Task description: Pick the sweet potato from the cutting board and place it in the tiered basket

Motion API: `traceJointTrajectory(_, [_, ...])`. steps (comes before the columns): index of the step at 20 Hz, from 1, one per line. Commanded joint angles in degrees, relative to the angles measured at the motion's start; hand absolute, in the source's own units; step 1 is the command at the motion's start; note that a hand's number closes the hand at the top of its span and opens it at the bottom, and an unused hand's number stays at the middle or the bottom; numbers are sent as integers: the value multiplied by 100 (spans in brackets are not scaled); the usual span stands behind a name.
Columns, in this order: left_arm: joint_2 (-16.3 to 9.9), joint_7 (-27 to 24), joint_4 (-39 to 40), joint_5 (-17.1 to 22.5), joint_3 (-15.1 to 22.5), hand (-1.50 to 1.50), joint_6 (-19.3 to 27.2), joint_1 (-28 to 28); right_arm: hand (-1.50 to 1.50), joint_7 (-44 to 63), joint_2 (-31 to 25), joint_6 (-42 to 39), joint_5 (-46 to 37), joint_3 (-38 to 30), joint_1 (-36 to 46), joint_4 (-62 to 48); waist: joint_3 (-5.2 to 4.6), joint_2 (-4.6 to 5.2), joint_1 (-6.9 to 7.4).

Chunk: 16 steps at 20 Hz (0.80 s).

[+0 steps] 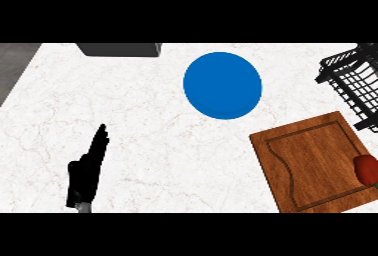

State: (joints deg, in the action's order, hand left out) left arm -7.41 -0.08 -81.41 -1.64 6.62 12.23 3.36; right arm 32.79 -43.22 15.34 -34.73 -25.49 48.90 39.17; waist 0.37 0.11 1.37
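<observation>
The sweet potato (365, 168), reddish brown, lies on the right side of the wooden cutting board (310, 162), partly cut off by the view's right edge. The black wire tiered basket (353, 82) stands at the upper right, behind the board. My left hand (87, 172) rests at the lower left with straight fingers pointing up, far from the board and holding nothing. My right hand does not show.
A blue plate (222, 85) lies on the white marble counter (148, 115) above and left of the board. A dark grey box (120, 49) sits at the counter's far edge, upper left. The counter's left edge (16, 82) runs diagonally.
</observation>
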Motion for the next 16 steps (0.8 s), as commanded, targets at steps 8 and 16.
traceJointTrajectory(8, [-127, 224, 189, 104, -215, 0, -125, -85, -150, -1251, 115, 1324, 882, -1029, 387, -182, -29, 35, -23])
traceJointTrajectory(16, [-97, 259, -270, 30, -113, 0, -23, 407, -150, -734, -638, 2231, 714, -1526, -566, 490, -40, -67, -256])
